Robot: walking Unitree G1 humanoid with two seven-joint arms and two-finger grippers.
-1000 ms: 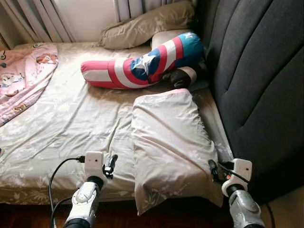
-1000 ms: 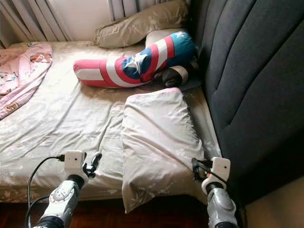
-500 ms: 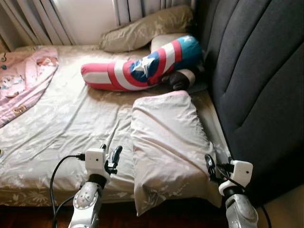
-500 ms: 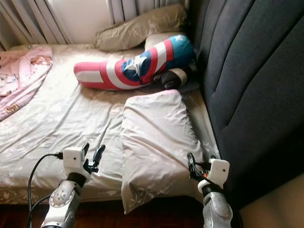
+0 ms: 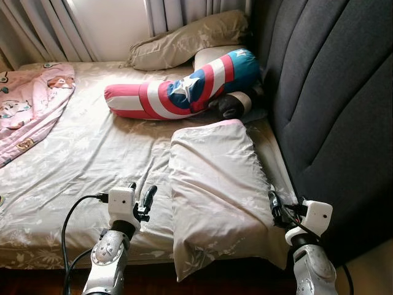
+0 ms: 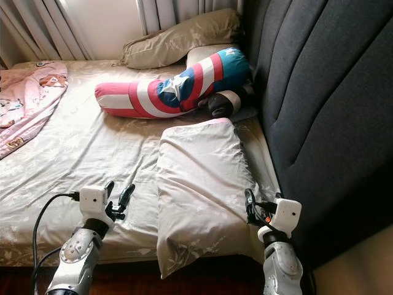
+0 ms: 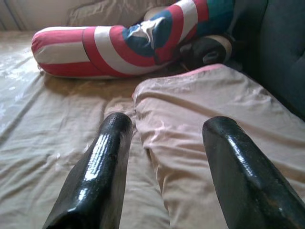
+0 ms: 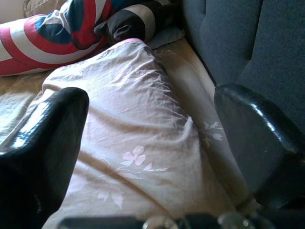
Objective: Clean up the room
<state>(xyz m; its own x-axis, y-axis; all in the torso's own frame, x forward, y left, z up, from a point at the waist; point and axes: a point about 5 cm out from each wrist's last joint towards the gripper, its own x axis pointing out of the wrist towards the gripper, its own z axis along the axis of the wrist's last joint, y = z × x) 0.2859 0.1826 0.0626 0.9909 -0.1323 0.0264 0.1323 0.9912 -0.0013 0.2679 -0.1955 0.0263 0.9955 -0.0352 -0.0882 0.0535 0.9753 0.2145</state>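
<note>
Early in the tidy-up, judging by the bed (image 5: 80,153): nothing grasped yet. Pillow (image 5: 218,190) lying askew along the bed's right side, just beside the dark headboard (image 5: 331,110), its near end hanging over the bed's front edge toward the floor. Long axis running from that overhanging end up toward the bolster (image 5: 184,86), the far end pink-trimmed and almost touching it. Top face up, slightly rumpled.

Left gripper (image 5: 140,198) hovering low over the sheet just left of the pillow's edge, fingers spread wide, nothing between them; in the left wrist view the pillow's left edge sits in the gap ahead. Right gripper (image 6: 250,206) at the pillow's right edge, close by the headboard, jaws also wide apart and empty; the right wrist view looks along the pillow's length with the headboard on one side.

Likely step in hand: framing the pillow from both sides for a two-armed lift or shift back fully onto the bed.

Left to do, as far as can be seen: pillow unplaced, bolster lying crosswise, second pillow (image 5: 184,40) slumped by the curtains (image 5: 43,27), pink blanket (image 5: 27,101) bunched at the far left.
</note>
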